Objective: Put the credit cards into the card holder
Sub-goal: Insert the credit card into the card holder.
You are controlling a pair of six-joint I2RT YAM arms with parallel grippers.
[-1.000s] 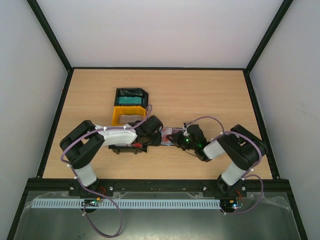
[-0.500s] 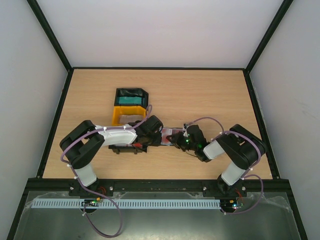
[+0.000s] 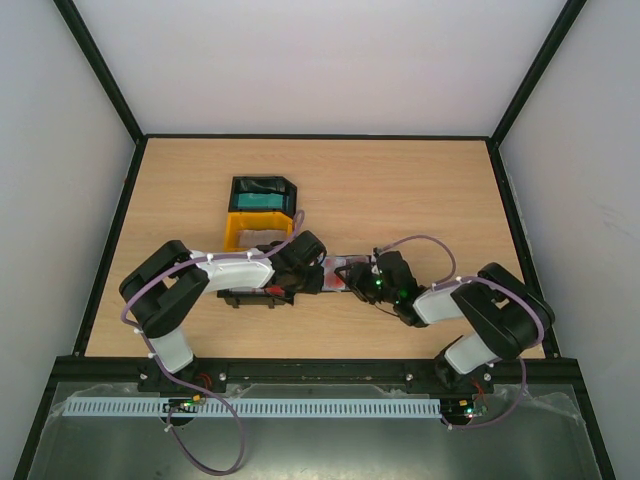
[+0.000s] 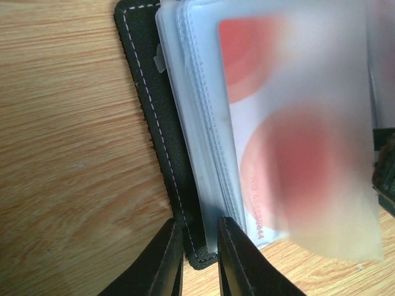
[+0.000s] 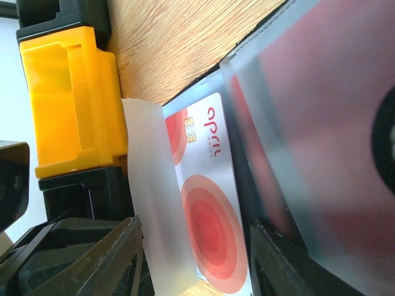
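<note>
Nearby, yellow tray, black tray behind it, left of card holder.

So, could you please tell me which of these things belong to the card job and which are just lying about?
Belong to the job:
- card holder
- red-and-white card

Just lying about:
- teal cards
- pale cards
- yellow tray, which only stores the pale cards
- black tray, which only stores the teal cards
</note>
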